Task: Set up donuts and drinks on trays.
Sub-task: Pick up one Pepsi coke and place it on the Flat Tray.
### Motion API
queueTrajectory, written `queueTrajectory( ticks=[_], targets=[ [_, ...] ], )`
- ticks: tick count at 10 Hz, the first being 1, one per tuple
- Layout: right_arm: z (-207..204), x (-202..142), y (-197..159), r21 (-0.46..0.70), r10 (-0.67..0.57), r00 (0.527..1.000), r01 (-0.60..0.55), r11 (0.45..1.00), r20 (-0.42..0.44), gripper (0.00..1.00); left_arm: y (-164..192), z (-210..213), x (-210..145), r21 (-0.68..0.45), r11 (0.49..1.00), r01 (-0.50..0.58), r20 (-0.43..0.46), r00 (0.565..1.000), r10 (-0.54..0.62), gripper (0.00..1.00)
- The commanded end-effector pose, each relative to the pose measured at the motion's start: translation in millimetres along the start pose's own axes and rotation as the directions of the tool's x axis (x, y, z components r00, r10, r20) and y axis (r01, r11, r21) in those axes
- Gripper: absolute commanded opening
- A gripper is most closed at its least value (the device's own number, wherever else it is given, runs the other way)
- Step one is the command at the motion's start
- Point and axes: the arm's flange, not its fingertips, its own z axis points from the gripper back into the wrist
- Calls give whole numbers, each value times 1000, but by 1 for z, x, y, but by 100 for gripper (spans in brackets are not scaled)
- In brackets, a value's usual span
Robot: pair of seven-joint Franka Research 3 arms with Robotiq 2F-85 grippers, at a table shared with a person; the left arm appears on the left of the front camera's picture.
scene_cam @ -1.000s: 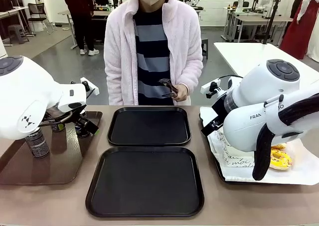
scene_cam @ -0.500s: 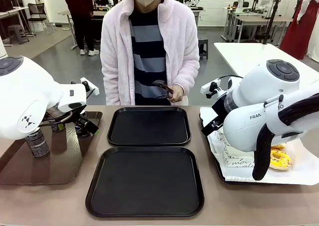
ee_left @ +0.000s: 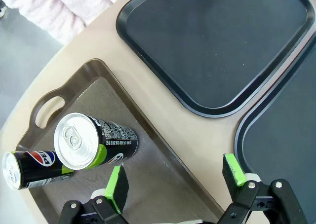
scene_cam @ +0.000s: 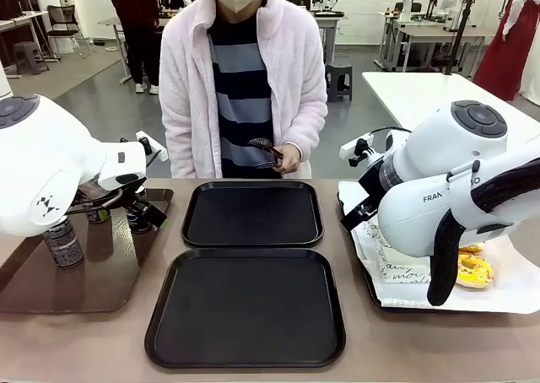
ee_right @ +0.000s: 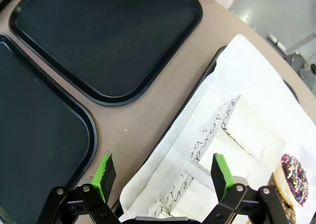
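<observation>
Tan table (scene_cam: 84, 345): far black tray (scene_cam: 253, 214), near black tray (scene_cam: 245, 307), brown tray (scene_cam: 93, 273), paper-lined tray (scene_cam: 371, 297).

left arm (scene_cam: 42, 176): left of the far black tray (scene_cam: 253, 214), wrist angled down | left gripper (ee_left: 176, 177): jaws wide apart, holding nothing | right arm (scene_cam: 439, 189): right of that tray, elbow bent | right gripper (ee_right: 163, 170): jaws wide apart, empty

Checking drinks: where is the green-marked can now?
The green-marked can stands on the brown tray at the robot's left, beside the Pepsi can, in the left wrist view.
</observation>
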Motion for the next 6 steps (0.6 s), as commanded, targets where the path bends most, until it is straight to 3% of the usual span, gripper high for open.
queueTrajectory(
  ticks=[1,3,6],
  targets=[
    [0,0,0,0,0,1000,0,1000,0,100,0,0,0,0,1000,0,0,1000,0,100],
    [61,-12,23,-12,56,996,-57,998,-76,100,-26,58,-11,-78,995,59,-119,991,-68,100],
    [147,-62,57,-62,160,942,-186,981,-295,100,-39,118,-51,-133,987,88,-195,974,-114,100]
  ],
)
